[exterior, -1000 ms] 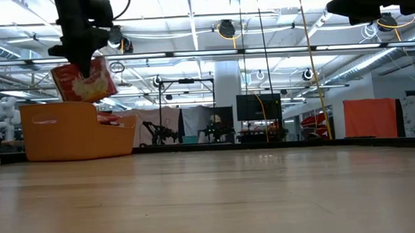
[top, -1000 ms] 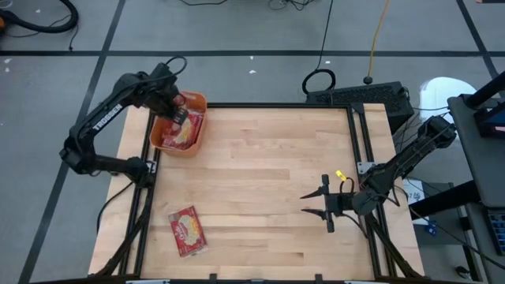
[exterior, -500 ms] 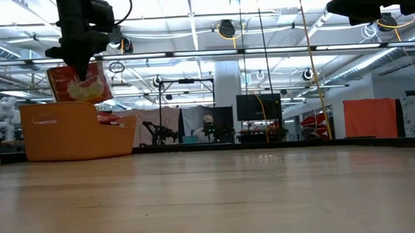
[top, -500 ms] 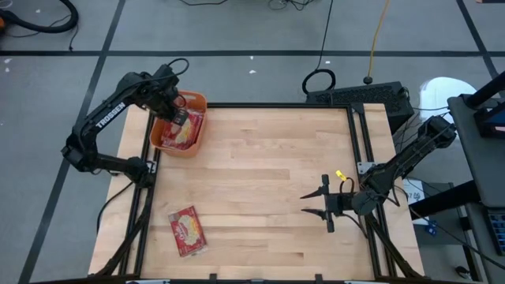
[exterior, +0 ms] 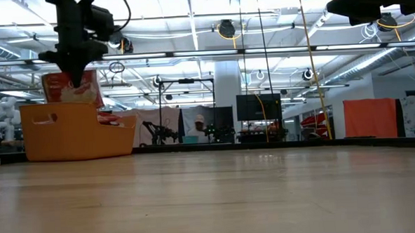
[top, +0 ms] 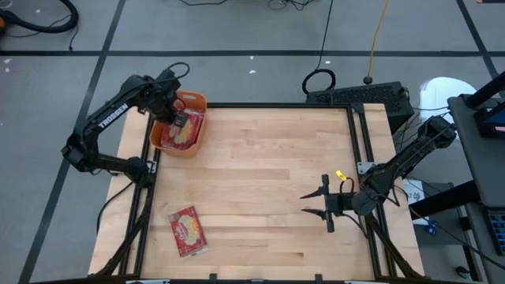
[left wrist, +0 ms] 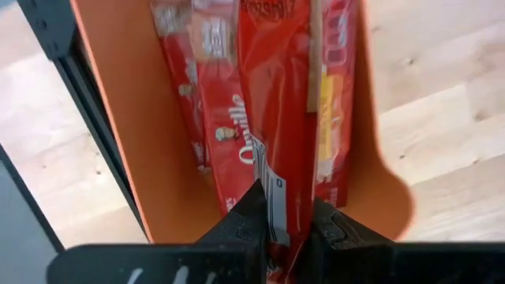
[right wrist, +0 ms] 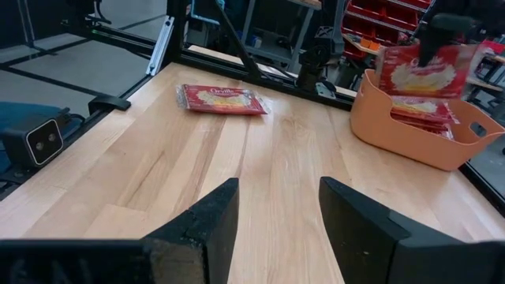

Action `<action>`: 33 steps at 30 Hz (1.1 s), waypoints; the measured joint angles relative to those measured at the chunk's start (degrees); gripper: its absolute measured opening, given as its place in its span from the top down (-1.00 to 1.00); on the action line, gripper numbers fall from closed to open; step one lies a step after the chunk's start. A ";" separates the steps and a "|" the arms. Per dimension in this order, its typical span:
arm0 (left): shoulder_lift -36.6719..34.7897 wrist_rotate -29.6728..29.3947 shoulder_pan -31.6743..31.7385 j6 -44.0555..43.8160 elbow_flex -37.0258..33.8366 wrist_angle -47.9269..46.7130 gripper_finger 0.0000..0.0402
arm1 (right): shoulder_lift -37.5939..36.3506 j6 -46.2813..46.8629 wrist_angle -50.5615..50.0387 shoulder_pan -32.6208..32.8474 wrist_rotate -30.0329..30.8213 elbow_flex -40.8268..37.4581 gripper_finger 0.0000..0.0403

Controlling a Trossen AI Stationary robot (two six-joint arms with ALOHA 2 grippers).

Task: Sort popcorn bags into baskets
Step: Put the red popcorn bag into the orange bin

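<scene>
The wooden desk (top: 268, 181) carries an orange basket (top: 162, 142) at its far left corner, and the left arm reaches over that corner from the desk's left side. The left gripper (top: 178, 118) hangs above the basket with its fingers clamped on the top edge of a red popcorn bag (exterior: 70, 87), which hangs upright with its lower end dipping just inside the basket's rim. Under it more popcorn bags (left wrist: 209, 102) lie stacked in the basket. The right arm waits at the desk's right edge, the right gripper (top: 319, 203) well above the wood with its fingers spread apart and holding nothing. One loose popcorn bag (top: 187, 230) lies flat near the desk's near left corner, well apart from the basket.
</scene>
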 joint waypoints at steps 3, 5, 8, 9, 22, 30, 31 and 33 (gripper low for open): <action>0.00 -0.09 0.00 0.80 -2.64 0.34 0.82 | 0.00 -0.01 0.00 0.00 0.00 0.00 0.16; 0.00 -0.33 0.00 1.59 -3.79 0.32 0.82 | 0.00 -0.06 0.00 0.00 0.00 0.00 0.16; -0.02 -2.18 0.00 1.83 -4.80 0.15 0.78 | 0.00 -0.54 0.00 0.00 0.00 0.00 0.16; -0.02 -3.17 0.00 1.86 -4.84 0.16 0.75 | 0.00 -0.58 0.02 -0.04 0.00 0.00 0.16; -0.02 -8.60 0.00 0.14 -4.84 0.36 0.06 | 0.00 -0.45 0.04 -0.46 0.00 0.00 0.16; -0.02 -8.89 0.00 -0.01 -4.84 0.32 -0.24 | 0.00 -0.32 0.04 -0.46 0.00 0.00 0.16; -0.02 -8.90 0.00 -0.01 -4.84 0.32 -0.27 | 0.00 -0.33 0.03 -0.46 0.00 0.00 0.16; -0.02 -9.13 0.00 -0.16 -4.84 0.46 -0.32 | 0.00 -0.57 0.04 -0.46 0.00 0.00 0.16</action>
